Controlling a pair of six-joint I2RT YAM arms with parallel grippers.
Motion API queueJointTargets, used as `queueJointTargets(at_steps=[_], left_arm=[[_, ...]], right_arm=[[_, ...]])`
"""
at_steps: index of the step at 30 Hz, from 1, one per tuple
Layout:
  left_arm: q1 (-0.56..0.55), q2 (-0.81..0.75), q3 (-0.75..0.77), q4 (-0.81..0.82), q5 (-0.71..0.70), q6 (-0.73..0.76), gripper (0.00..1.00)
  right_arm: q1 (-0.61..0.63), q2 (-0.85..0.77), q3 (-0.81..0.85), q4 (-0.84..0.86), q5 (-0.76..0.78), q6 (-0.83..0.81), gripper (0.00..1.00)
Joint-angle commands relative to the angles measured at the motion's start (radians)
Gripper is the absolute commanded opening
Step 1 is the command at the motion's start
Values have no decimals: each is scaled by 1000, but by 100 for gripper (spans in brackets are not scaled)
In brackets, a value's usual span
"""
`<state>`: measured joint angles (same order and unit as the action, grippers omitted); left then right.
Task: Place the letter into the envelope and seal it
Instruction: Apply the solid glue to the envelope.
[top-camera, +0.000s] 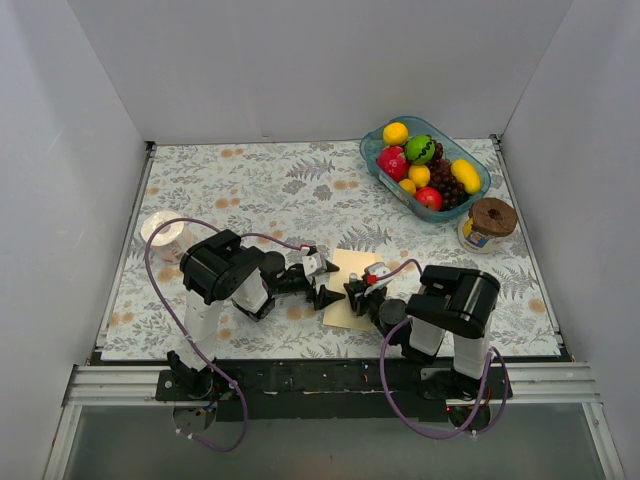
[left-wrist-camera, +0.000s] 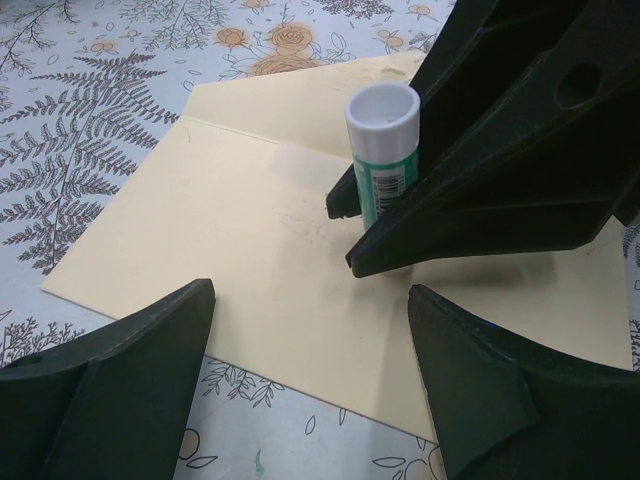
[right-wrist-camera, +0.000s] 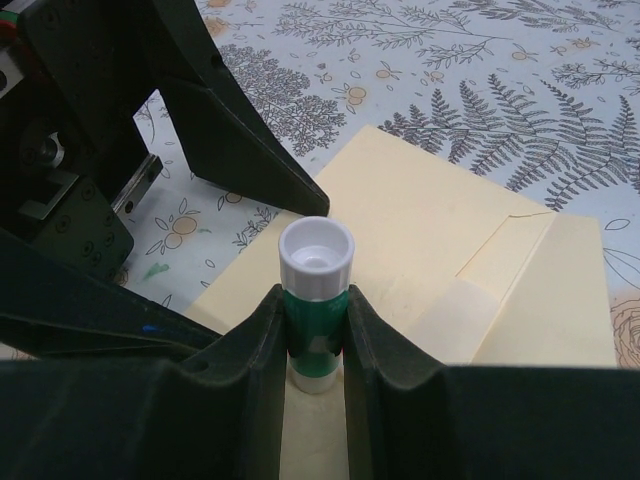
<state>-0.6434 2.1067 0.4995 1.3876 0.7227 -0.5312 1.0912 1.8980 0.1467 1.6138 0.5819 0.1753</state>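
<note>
The cream-yellow envelope (top-camera: 350, 262) lies flat on the table between both arms; it also shows in the left wrist view (left-wrist-camera: 250, 250) and the right wrist view (right-wrist-camera: 430, 220). My right gripper (top-camera: 360, 290) (right-wrist-camera: 315, 335) is shut on a green glue stick (right-wrist-camera: 315, 300) (left-wrist-camera: 382, 150) with white ends, held upright with its lower end on the envelope. My left gripper (top-camera: 331, 283) (left-wrist-camera: 310, 330) is open and empty, low over the envelope's near-left edge, facing the glue stick. No salmon-peach letter is in view.
A blue tray (top-camera: 372, 158) of fruit stands at the back right. A cork-lidded jar (top-camera: 488, 222) stands in front of it. A tape roll (top-camera: 163, 237) lies at the left. The two grippers are close together over the envelope.
</note>
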Motion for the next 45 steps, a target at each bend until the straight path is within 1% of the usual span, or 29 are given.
queueJointTargets(at_steps=[1,7,11,13,14,15,16,19,21,23,24,26,27,28,29,30,31,32,33,34,35,36,37,38,39,40,42,44,45], left_arm=[[19,88,-29,-277,-111,-18,78],[22,85,-26,-285,-115,-18,78],[24,87,-18,-302,-112,-15,78],[22,87,-15,-308,-111,-15,78],[22,85,-16,-308,-111,-16,78],[24,82,-16,-311,-109,-16,78],[22,81,-15,-314,-109,-16,78],[24,76,-13,-318,-111,-16,78],[22,76,-9,-321,-111,-19,78],[24,78,-7,-326,-111,-26,78],[22,78,-1,-328,-112,-29,78],[24,79,4,-340,-117,-36,78],[22,82,10,-341,-118,-50,78],[22,85,14,-343,-123,-58,78],[22,88,16,-348,-127,-65,78],[22,93,22,-343,-140,-82,78],[22,95,24,-343,-141,-101,78],[24,98,22,-340,-146,-114,78],[22,99,19,-325,-155,-127,79],[22,99,17,-323,-157,-148,80],[22,96,17,-326,-158,-154,79],[22,95,19,-335,-163,-162,79],[24,93,19,-341,-166,-170,80],[24,88,17,-344,-164,-180,80],[24,78,11,-338,-169,-194,80],[24,76,10,-338,-172,-205,79],[24,67,7,-346,-180,-231,79],[22,59,-10,-334,-187,-256,79],[22,52,-16,-331,-198,-262,79]], right_arm=[[38,93,-183,276,-42,44,1],[62,36,-239,278,-14,76,1],[62,-68,-257,279,76,11,1],[61,-151,-237,264,107,-77,1],[59,-183,-224,243,137,-103,1],[58,-250,-207,194,145,-156,1],[52,-285,-169,163,145,-172,1],[21,-411,-92,66,108,-262,1],[1,-501,-36,26,76,-293,1],[-5,-572,13,-52,58,-338,1],[-7,-649,27,-87,56,-349,1],[-10,-735,66,-242,62,-346,1],[-10,-822,77,-306,73,-332,1],[-11,-865,91,-393,82,-312,1],[-17,-908,106,-589,119,-242,1],[-25,-983,164,-739,143,-191,1],[-37,-1011,201,-882,163,-115,1],[-74,-1034,241,-1186,182,21,1],[-95,-1062,328,-1321,173,97,1],[-123,-1071,362,-1432,148,146,1],[-182,-1077,398,-1539,63,186,1],[-216,-1080,430,-1709,9,260,1],[-252,-1074,505,-1797,-43,289,1],[-316,-1068,536,-1862,-141,314,1],[-344,-1048,565,-1967,-187,320,1],[-376,-1038,629,-2009,-221,320,1],[-392,-993,683,-2084,-267,319,1],[-416,-956,776,-2193,-312,319,1],[-424,-911,804,-2227,-329,314,1]])
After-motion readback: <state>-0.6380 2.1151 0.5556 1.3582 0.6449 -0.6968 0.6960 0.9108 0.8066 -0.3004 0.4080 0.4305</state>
